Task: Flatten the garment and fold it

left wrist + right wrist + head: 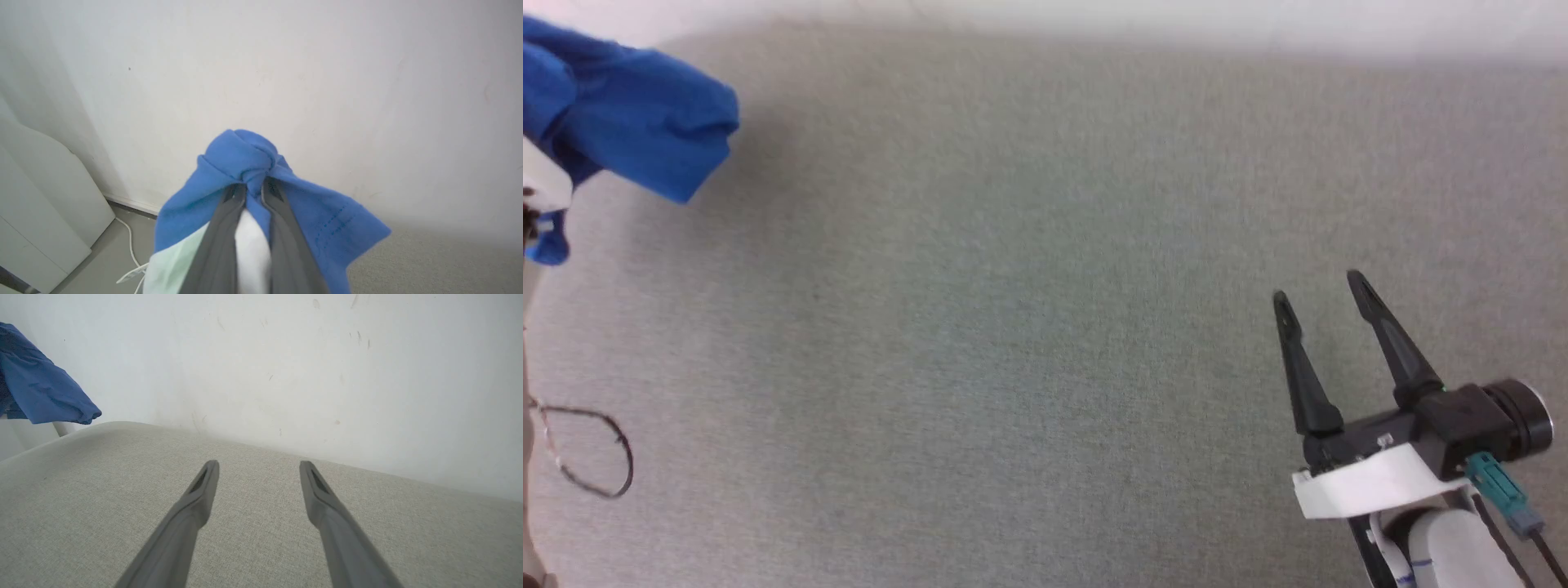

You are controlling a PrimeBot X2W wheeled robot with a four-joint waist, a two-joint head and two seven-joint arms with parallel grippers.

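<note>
The garment (629, 114), bright blue thin fabric, hangs bunched at the head view's upper left, off the grey fabric table (1029, 310). In the left wrist view my left gripper (254, 188) is shut on a gathered fold of the garment (237, 159), with blue cloth draping over both fingers and a white patch between them. The garment (36, 388) also shows at the right wrist view's upper left, hanging in the air. My right gripper (1323, 294) stands open above the table at the lower right, nothing between its fingers (204, 486).
A white wall (286, 355) rises behind the table's far edge. A thin dark cable loop (596, 449) hangs at the head view's left edge. Beside the table, the left wrist view shows a pale panel (45, 196) and a white cord (130, 249) on the floor.
</note>
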